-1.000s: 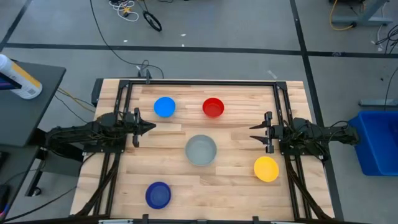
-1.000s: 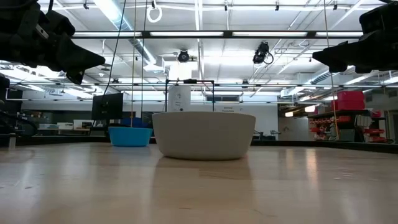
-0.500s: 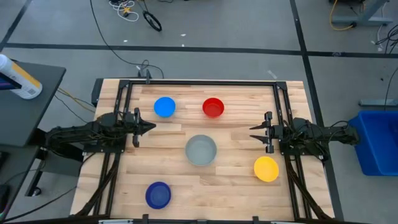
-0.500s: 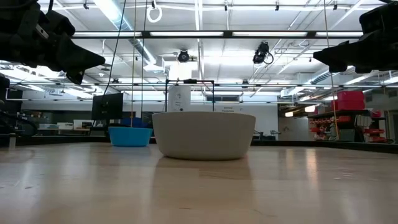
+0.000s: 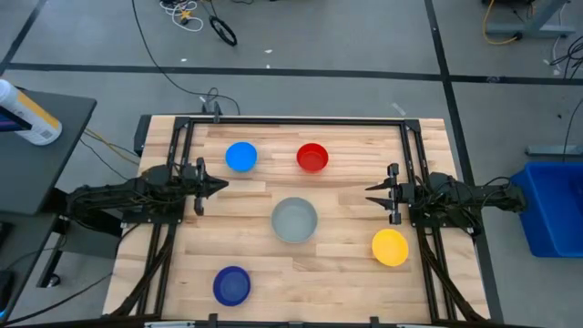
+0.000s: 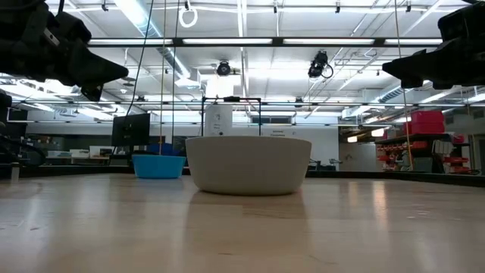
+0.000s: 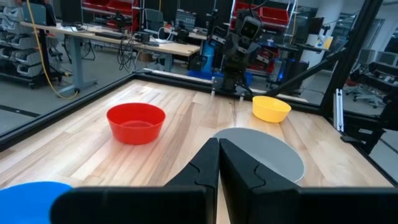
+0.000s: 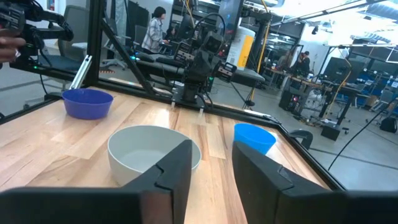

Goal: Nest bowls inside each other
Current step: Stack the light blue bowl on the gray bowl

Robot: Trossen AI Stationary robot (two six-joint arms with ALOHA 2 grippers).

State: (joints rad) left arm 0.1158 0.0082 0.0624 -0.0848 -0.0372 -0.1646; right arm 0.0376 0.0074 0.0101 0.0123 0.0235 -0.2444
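grey bowl (image 5: 294, 220): centre of the counter (image 5: 346, 264), upright, nothing inside; landmark for the rest
light blue bowl (image 5: 240, 156): beyond grey bowl, toward the left arm's side, well apart
red bowl (image 5: 311, 157): beyond grey bowl, slightly toward the right arm's side, apart from it
yellow bowl (image 5: 390, 246): right-arm side of grey bowl, a bit nearer the front edge, well apart
dark blue bowl (image 5: 231, 284): front of grey bowl, toward the left arm's side, well apart
left gripper (image 5: 221, 185): left of grey bowl, above the counter, pointing at it; fingers (image 7: 205, 171) pressed together, holding nothing
right gripper (image 5: 370, 194): right of grey bowl, above the counter, pointing at it; fingers (image 8: 176, 165) parted with a clear gap, holding nothing
nesting: none, all five bowls sit separate
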